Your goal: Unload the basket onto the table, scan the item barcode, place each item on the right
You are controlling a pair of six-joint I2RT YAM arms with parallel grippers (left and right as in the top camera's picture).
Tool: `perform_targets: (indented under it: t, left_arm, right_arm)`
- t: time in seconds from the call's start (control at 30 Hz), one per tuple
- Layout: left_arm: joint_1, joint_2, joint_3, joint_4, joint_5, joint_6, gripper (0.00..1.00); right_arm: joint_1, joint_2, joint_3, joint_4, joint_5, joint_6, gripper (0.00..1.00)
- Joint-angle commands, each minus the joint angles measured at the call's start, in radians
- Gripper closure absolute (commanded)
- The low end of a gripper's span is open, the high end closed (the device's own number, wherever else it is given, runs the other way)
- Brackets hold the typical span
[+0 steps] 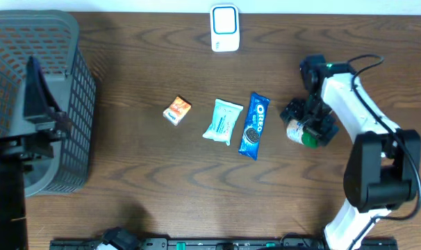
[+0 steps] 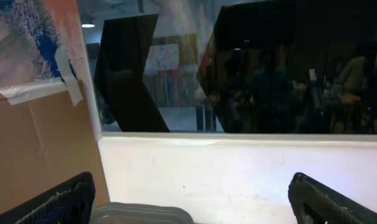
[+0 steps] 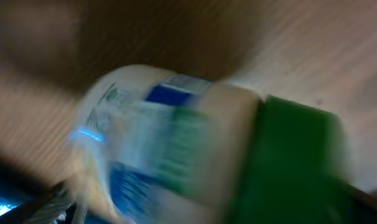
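Right gripper [image 1: 306, 126] is down at the right side of the table [image 1: 127, 187], and the bottle [image 1: 296, 132] lies right in it, on its side on the wood. Green cap [image 1: 310, 139] points toward the near right, pale body toward the left. From overhead the black jaws sit spread wide on either side of the bottle; whether the pads actually touch it, I can't tell.

Right wrist view: badly blurred, but the bottle [image 3: 176, 137] fills the picture, with a whitish body, a blue and green label and the green cap [image 3: 294, 168] at the right. Wood grain shows behind it.

The scanner [image 1: 224, 28], white with a blue face, stands at the far edge of the table, centre, well apart from the bottle.

Three more items lie in a row mid-table. The Oreo pack [image 1: 254, 126] is nearest the bottle, blue and tilted. Just left of it is a white pouch [image 1: 222, 121] with green print. Further left lies a small orange packet [image 1: 177, 110], apart from the others.

Far left, a dark grey basket [image 1: 78, 104] sits on the table, with the left arm [image 1: 37, 111] above it. Left wrist view: left gripper [image 2: 190, 190] has its fingers [image 2: 58, 202] wide apart with nothing between them, and the basket rim [image 2: 145, 213] shows just below. Ahead are a white wall, dark window panes and taped cardboard [image 2: 39, 143] at the left.
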Motion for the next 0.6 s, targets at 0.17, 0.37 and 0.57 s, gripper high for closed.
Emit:
perform_targets:
  t: [0.17, 0.37, 0.57]
  left_arm:
    - [0.005, -0.004, -0.004, 0.007, -0.016, 0.017, 0.02]
    - [0.005, -0.004, -0.004, 0.007, -0.016, 0.017, 0.02]
    - [0.005, -0.004, -0.004, 0.006, -0.016, 0.017, 0.02]
  right_arm:
    - [0.005, 0.018, -0.076, 0.08, 0.035, 0.019, 0.04]
    - [0.004, 0.018, -0.098, 0.121, 0.095, 0.019, 0.05]
    - [0.002, 0.016, -0.1, 0.128, 0.109, 0.014, 0.1]
